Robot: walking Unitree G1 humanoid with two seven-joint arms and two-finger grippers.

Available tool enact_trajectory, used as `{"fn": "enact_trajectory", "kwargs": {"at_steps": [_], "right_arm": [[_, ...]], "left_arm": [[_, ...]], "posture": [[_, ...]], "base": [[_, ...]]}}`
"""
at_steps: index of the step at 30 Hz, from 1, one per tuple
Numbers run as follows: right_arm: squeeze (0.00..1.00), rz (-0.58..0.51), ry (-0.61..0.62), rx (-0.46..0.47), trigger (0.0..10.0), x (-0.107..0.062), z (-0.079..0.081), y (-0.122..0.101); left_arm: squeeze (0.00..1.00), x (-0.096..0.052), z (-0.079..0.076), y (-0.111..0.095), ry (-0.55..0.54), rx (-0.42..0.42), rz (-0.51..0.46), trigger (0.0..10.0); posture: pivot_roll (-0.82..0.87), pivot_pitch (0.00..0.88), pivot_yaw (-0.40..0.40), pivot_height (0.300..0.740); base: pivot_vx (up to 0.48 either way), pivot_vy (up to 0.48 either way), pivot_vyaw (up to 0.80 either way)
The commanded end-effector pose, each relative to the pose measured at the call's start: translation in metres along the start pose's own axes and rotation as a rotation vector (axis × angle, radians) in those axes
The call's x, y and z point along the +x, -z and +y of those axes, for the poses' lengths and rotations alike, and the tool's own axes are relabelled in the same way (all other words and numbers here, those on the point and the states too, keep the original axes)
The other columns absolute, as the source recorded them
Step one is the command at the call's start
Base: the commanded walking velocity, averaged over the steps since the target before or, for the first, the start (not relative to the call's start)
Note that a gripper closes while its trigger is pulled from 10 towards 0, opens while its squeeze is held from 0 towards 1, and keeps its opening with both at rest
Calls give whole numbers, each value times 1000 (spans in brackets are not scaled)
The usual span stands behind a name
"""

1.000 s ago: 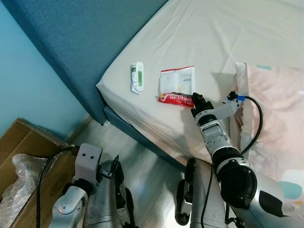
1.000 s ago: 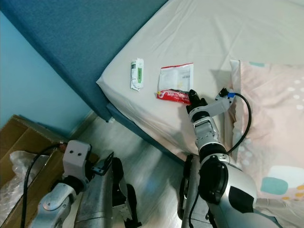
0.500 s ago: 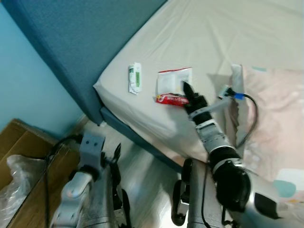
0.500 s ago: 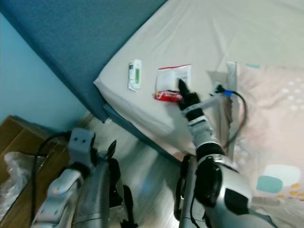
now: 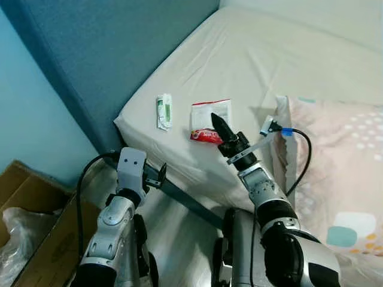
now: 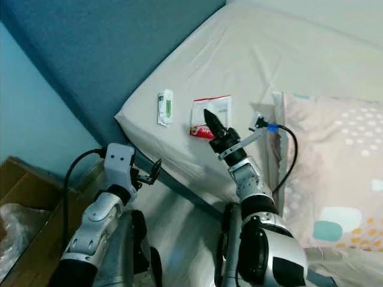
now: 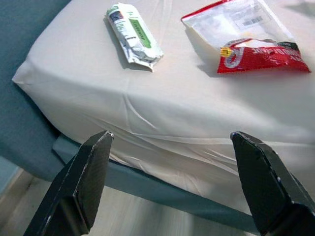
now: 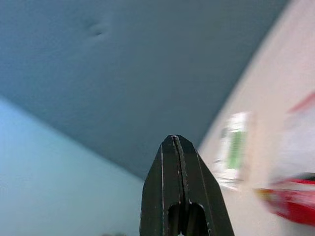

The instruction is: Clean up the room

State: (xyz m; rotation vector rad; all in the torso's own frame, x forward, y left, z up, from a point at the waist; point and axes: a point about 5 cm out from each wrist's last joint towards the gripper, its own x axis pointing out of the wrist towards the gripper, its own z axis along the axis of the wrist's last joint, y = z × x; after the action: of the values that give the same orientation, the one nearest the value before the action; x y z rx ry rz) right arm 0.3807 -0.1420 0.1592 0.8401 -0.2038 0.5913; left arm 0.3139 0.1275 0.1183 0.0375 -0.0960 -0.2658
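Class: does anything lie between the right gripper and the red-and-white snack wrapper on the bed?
Nothing visible does. The right gripper, fingers shut, hovers well above the red-and-white snack wrapper on the cream bedsheet.

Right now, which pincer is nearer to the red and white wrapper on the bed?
Right. The right pincer is shut, its tip well above the red and white wrapper. The left pincer is open, lower down by the bed's edge, clearly farther away.

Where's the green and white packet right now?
In the head views the green and white packet lies on the bed near its corner by the blue headboard, just to the robot's left of the red and white wrapper.
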Motion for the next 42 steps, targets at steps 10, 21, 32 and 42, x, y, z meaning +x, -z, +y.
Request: {"fn": "enact_trajectory", "kwargs": {"at_steps": [10,21,32,42], "right_arm": [[1000,1,282,73,10000,-18,-25,11],[1000,68,418,-59,10000,-13,-27,13],[1000,7,555,8,10000,-15,-37,-3],[0,-42,443,142,10000,-6,-27,4]], "left_arm": [[0,-19,-3,17,-5,-23,46,10000],[0,-53,14,18,-27,17,91,10000],[0,-77,3,14,20,19,124,10000],[0,-105,2,4,26,27,176,10000]], "posture": [[66,346,-32,555],[129,463,-8,555],[158,546,8,555],[247,606,27,555]], "base": [[0,0,0],[0,0,0],[0,0,0],[0,0,0]]}}
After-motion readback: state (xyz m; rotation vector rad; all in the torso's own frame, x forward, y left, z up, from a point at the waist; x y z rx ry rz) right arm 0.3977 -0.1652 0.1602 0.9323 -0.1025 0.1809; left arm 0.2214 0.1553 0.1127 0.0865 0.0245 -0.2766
